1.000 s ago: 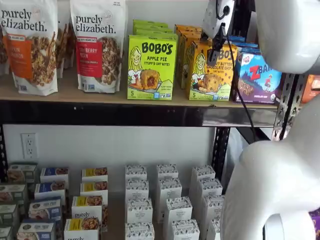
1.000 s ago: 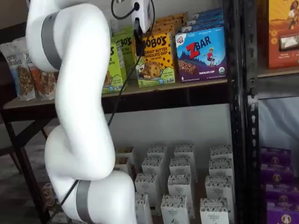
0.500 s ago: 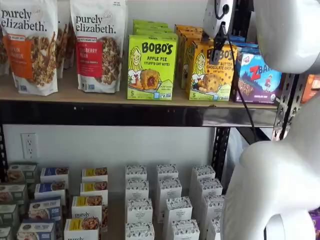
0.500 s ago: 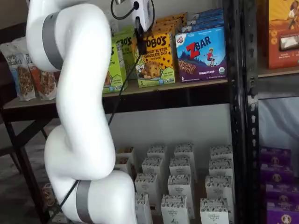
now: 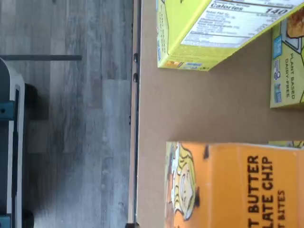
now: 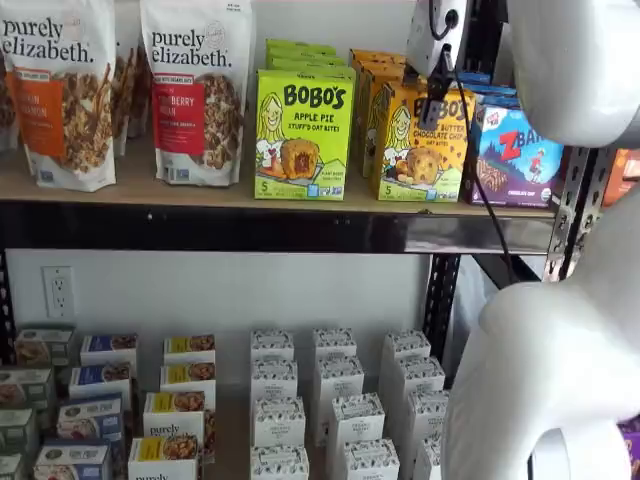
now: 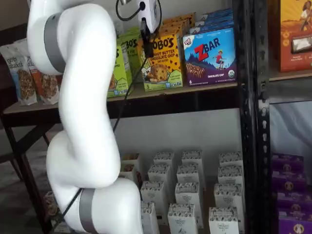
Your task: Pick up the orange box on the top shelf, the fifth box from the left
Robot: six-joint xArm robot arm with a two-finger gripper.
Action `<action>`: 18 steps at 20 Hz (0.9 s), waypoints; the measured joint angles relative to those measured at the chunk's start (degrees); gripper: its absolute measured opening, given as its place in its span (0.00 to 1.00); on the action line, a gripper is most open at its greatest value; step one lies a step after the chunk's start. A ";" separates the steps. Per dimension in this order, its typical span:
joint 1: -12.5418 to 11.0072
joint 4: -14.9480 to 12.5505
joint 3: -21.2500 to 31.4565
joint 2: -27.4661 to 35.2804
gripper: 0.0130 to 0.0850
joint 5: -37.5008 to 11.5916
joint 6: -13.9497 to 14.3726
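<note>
The orange box (image 6: pixel 425 145) stands upright on the top shelf (image 6: pixel 200 192), between a green carton and a blue one; it shows in both shelf views (image 7: pixel 163 61). My gripper (image 6: pixel 437 92) hangs in front of the box's upper part, its white body above and a black finger across the carton's face. In a shelf view the gripper (image 7: pixel 145 41) is seen side-on at the box's left edge, so no gap between the fingers shows. The wrist view shows the orange box (image 5: pixel 237 185) close up on the tan board (image 5: pixel 190 109).
A green Bobo's Apple Pie carton (image 6: pixel 303 135) stands left of the orange box and a blue ZBar carton (image 6: pixel 515 150) right of it. Granola bags (image 6: pixel 195 90) fill the shelf's left. Rows of white cartons (image 6: pixel 330 410) sit below. A black upright (image 7: pixel 248 97) borders the right.
The gripper has shifted only slightly, at the same height, by the orange box's front. The box itself has not visibly moved.
</note>
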 joint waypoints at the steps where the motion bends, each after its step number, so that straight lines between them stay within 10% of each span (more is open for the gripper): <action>1: -0.03 0.03 0.09 -0.05 0.89 -0.12 -0.03; 6: -0.29 0.28 0.28 -0.21 0.72 -0.40 -0.25; 18: -0.34 0.01 -1.04 0.59 0.72 1.37 -0.31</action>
